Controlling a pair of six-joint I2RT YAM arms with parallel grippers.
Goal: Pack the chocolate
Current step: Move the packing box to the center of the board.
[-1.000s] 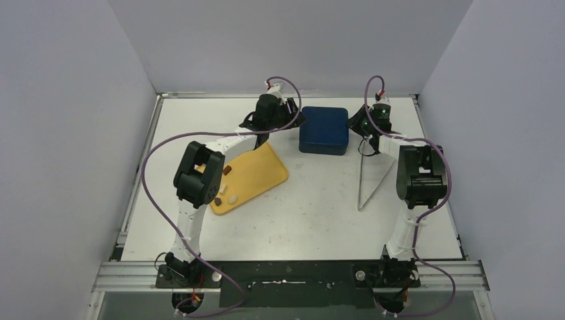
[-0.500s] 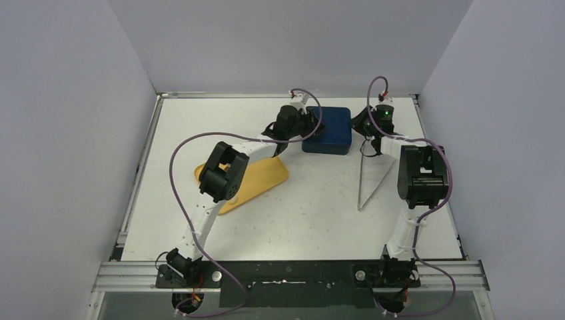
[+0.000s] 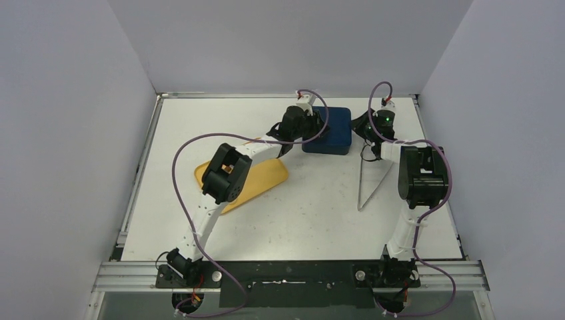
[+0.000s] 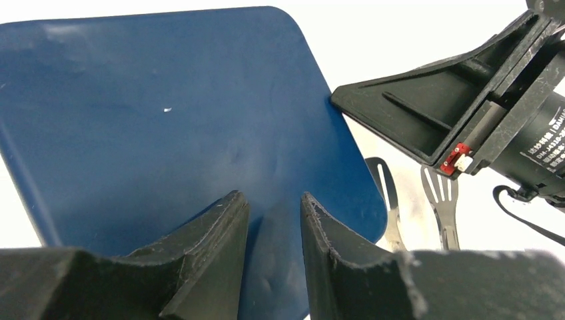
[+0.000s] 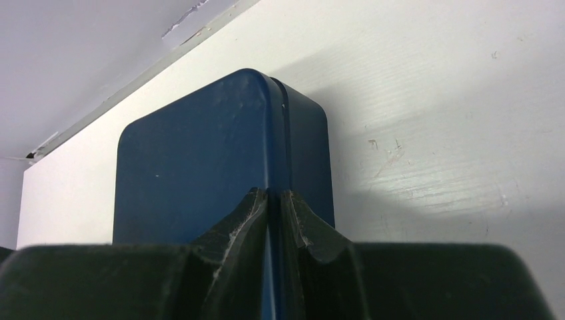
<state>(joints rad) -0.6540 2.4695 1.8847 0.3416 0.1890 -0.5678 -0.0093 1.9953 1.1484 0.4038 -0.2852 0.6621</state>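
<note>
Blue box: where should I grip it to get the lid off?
Probably the lid's right-hand rim, right beside the seam, coming in sideways from the right. The top is flat and smooth, so that thin edge looks like the only place the jaws can pinch.

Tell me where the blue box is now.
In the top view, the blue box sits far back near the middle, yellow tray to its near left, metal tongs to its near right.

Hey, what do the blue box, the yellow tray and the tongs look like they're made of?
The blue box: likely matte plastic or painted tin, smooth, faintly scuffed, with a lid seam. The yellow tray: probably plastic, uniform colour, rounded edge. The tongs: metal, silvery with slotted tips.
</note>
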